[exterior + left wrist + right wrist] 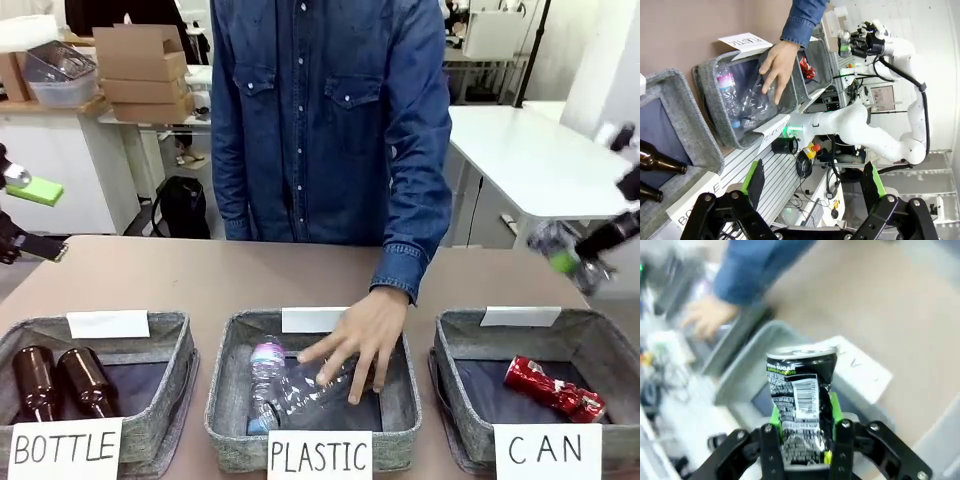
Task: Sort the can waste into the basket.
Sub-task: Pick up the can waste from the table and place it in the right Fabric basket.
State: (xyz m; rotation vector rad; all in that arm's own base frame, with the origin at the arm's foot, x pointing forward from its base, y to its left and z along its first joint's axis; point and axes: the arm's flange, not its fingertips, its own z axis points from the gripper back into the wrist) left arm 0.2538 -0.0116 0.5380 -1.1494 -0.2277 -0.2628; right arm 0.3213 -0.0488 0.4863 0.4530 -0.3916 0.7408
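So from my seat, the right wrist view gives the clearest look: right end effector is clamped around the black can, held above a grey basket's rim. Front view only gives me a blur of that arm over the bench beside the CAN basket, where the red can lies. Left end effector is spread wide, gripping nothing. A person's hand presses a plastic bottle in the PLASTIC basket.
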